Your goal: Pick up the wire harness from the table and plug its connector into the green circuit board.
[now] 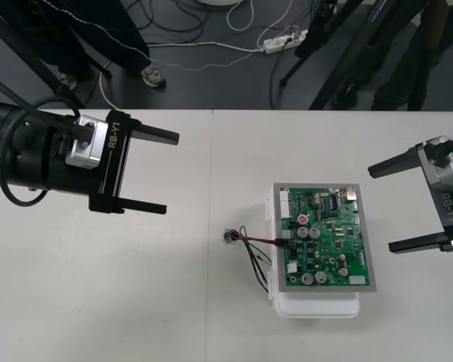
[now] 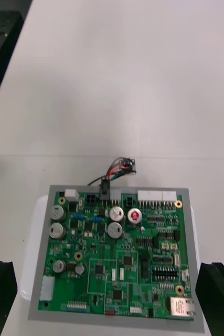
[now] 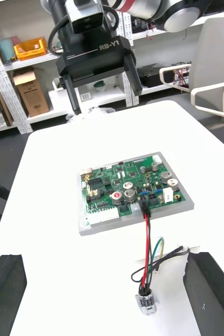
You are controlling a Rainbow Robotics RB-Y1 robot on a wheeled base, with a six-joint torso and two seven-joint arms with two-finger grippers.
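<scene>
The green circuit board lies on its white base right of the table's middle. The wire harness lies on the table at the board's left edge, its black plug seated in a board connector, its round metal socket resting on the table. The plug and socket show in the left wrist view, the plug in the right wrist view too. My left gripper hovers open at the left, apart from the harness. My right gripper stands open at the right edge.
A seam runs down the table just left of the harness. Dark floor with cables and a power strip lies beyond the far edge. In the left wrist view the other gripper stands behind the board.
</scene>
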